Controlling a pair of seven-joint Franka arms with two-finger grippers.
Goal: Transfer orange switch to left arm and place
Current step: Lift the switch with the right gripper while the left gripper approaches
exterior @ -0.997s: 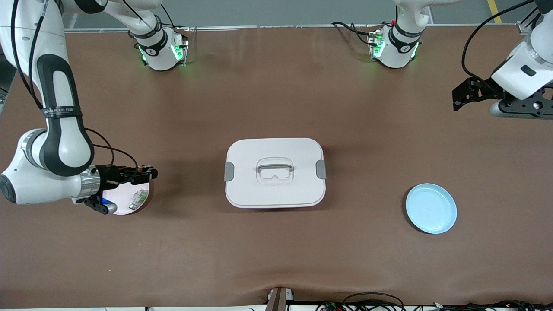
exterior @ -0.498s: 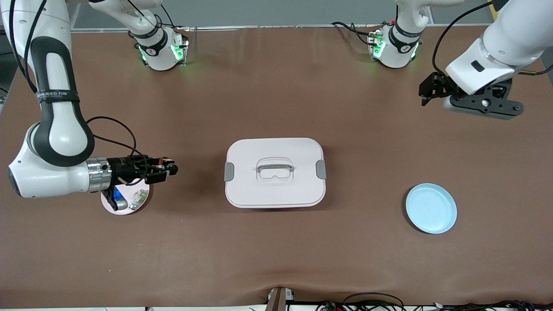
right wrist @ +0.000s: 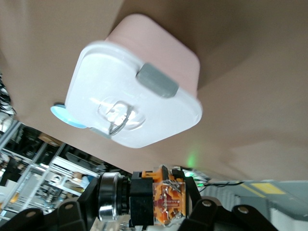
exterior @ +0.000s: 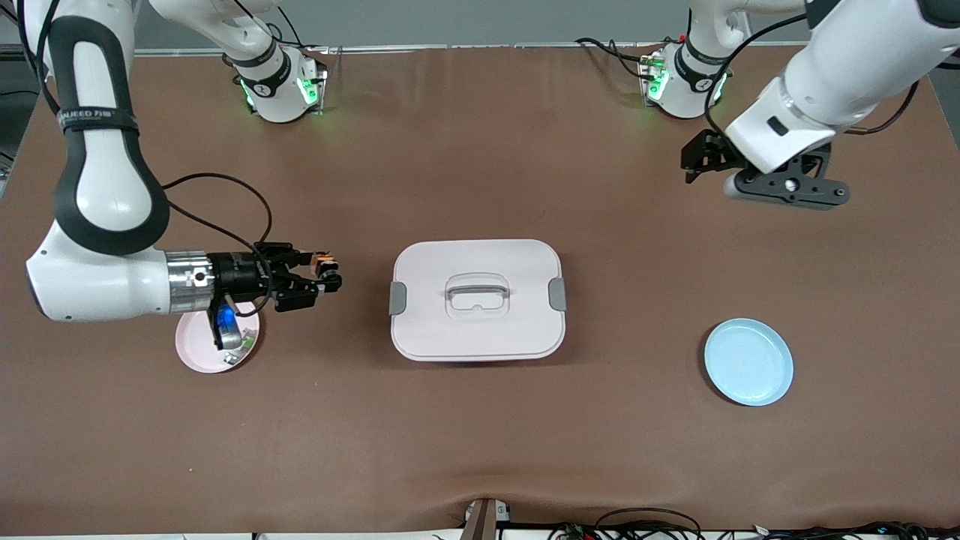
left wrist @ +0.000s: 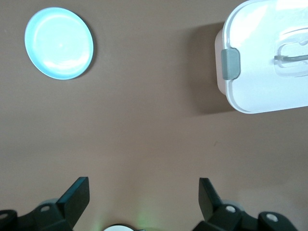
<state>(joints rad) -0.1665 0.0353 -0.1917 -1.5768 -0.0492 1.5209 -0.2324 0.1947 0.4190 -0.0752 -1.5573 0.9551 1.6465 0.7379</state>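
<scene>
Front view: the orange switch (exterior: 324, 264) is pinched in the right gripper (exterior: 328, 272), above bare table between the pink plate (exterior: 196, 349) and the white box (exterior: 477, 299); its axis cannot be told. Left gripper (exterior: 694, 157) hangs spread near its base; blue plate (exterior: 748, 362) nearby.

Left wrist view: spread fingers (left wrist: 76, 196) over bare table.

Right wrist view: switch (right wrist: 163, 196) lies crosswise between the jaws, box (right wrist: 136, 107) ahead.

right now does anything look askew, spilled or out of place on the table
Nothing stands out. The box sits flat with its lid latched, the blue plate is bare, and the right claw holds the orange switch cleanly, above the table beside the box.
</scene>
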